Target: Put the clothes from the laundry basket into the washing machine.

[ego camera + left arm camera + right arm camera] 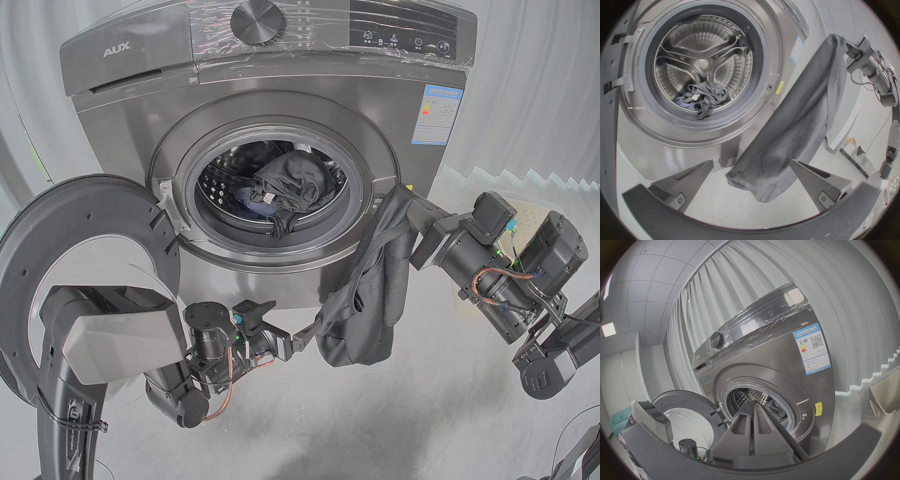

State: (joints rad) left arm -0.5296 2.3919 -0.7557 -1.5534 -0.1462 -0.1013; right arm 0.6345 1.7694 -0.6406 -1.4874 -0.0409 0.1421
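Note:
The grey washing machine [262, 119] stands with its round door [75, 250] swung open to the left. Dark clothes [294, 184] and a bit of blue cloth lie in the drum [700, 62]. My right gripper [406, 203] is shut on the top of a dark grey garment [369, 294], just right of the drum opening. The garment hangs down in front of the machine's lower front. My left gripper [315, 328] is low at the garment's bottom end, open, its fingers [703, 170] spread to either side of the hanging cloth [800, 118]. In the right wrist view the right gripper [753, 410] is pressed shut.
A cream perforated laundry basket [531, 219] sits on the floor right of the machine, behind my right arm. Grey curtains hang behind and beside the machine. The open door takes up the space at lower left; pale floor lies in front.

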